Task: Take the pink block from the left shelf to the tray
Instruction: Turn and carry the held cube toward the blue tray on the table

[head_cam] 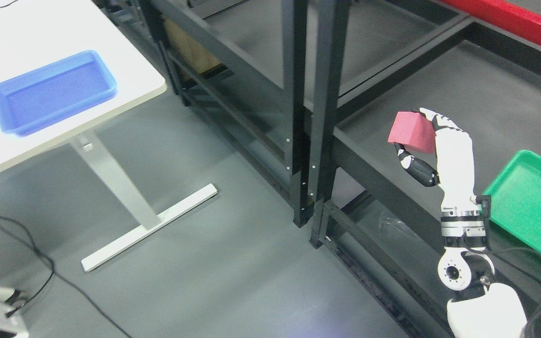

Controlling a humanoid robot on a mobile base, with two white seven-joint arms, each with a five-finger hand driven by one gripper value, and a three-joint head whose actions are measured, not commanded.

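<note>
A: Where's the pink block (411, 132)?

B: Up in the air, in the right hand (439, 150). Fingers clamped on it: white fingertips (428, 113) hooked over the top right edge, dark thumb (416, 166) under the bottom edge. Block sits tilted, top face paler, front face deeper pink.

A: Touching anything else?

B: No, only the hand. It hangs over the dark shelf deck (486, 98), above the front rail (374, 173) of the rack.

A: Arm?

B: Comes in from the bottom right corner, white forearm, silver wrist ring (460, 225), round joint below that, black cable (540, 281) looping beside it. Palm roughly upright, back of hand toward the cam.

A: What's near the hand?

B: Green tray (533, 206) just to the right of the wrist, lying on the same shelf level, partly cut off by the frame edge. Black uprights (310, 108) of the shelving stand to the left of the hand, past the block. Red beam (514, 21) far up and behind it.

A: And farther out?

B: Well to the left, a white table (40, 33) on a white T-shaped foot (148, 227), w/ a blue tray (54, 91) on top. Both well apart from the hand. Grey floor between table and rack. Black cord (31, 249) trails on the floor at the far lower left.

A: Left hand?

B: Not showing anywhere.
</note>
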